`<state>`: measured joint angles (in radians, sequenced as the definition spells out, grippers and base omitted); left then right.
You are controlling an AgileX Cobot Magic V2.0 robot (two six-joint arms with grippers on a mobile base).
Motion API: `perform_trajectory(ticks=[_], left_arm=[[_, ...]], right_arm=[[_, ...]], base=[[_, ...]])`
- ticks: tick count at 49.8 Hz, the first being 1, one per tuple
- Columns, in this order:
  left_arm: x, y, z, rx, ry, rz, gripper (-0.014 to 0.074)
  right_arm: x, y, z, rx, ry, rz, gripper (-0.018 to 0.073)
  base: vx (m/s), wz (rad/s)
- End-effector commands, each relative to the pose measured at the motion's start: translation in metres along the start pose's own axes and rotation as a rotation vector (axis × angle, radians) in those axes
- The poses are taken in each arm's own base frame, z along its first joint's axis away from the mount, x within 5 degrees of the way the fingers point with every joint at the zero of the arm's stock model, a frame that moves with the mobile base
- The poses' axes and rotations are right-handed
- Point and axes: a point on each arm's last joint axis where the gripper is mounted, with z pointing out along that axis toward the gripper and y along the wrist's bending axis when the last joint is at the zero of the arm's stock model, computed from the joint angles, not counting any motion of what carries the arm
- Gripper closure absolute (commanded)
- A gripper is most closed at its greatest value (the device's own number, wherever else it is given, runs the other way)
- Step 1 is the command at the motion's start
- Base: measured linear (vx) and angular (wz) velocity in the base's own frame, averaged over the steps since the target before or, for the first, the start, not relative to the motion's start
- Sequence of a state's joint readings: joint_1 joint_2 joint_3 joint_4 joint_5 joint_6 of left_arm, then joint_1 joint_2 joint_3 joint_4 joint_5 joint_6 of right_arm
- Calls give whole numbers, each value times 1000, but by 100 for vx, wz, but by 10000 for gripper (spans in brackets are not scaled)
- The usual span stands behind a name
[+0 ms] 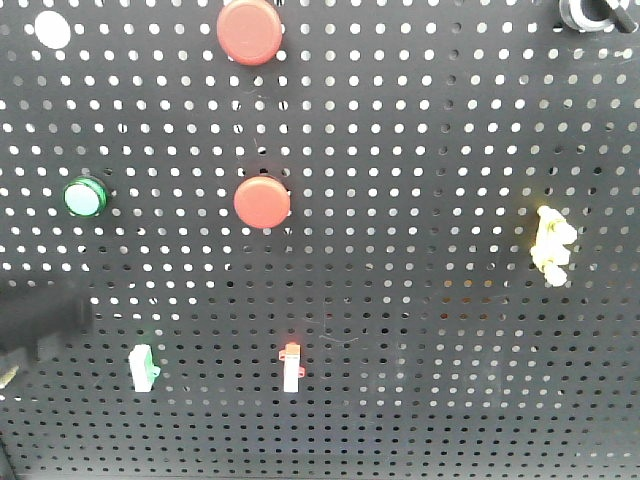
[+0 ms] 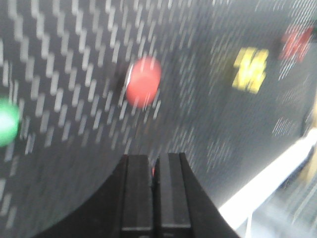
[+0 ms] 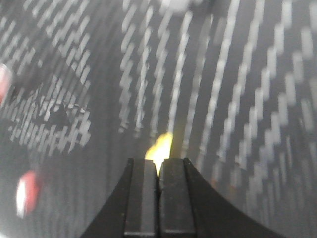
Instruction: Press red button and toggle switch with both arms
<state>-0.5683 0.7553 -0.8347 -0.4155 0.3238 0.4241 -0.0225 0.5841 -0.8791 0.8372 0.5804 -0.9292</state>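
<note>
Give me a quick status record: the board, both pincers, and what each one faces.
board: black pegboard
red buttons: upper red button; lower red button
toggle: yellow toggle switch, on the board's right side
left pincer: shut, lower red button ahead, clear gap between them
right pincer: shut, yellow toggle switch just past its tips; contact cannot be told
other: green button, level with the lower red button
image quality: both wrist views blurred

Bare pegboard lay open between the middle red button and yellow switch; a blurred arm crowded the left.
</note>
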Motion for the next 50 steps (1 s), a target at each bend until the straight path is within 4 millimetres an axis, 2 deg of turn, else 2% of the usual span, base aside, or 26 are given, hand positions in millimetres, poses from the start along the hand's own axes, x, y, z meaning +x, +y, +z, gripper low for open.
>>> perform_trajectory(ticks=[1, 5, 10, 18, 27, 37, 50], left_arm=[[9, 5, 0, -50, 19, -45, 595], [35, 7, 0, -85, 116, -66, 595], [59, 7, -11, -112, 130, -63, 595], [76, 5, -40, -133, -5, -3, 595], [88, 3, -56, -141, -103, 37, 595], [101, 3, -56, -140, -19, 28, 595], [102, 3, -56, -140, -8, 27, 595]], right_arm=[[9, 9, -27, 66, -88, -26, 562], [31, 24, -51, 80, -123, -55, 562], [56, 39, -75, 97, -169, -84, 562], [86, 48, -88, 116, -204, -40, 562], [105, 46, -76, 107, -138, 56, 562], [120, 48, -68, 66, -72, 88, 562], [122, 49, -68, 54, -58, 90, 562]], base=[[0, 0], [0, 0], [0, 0], [0, 0], [0, 0], [0, 0], [0, 0]])
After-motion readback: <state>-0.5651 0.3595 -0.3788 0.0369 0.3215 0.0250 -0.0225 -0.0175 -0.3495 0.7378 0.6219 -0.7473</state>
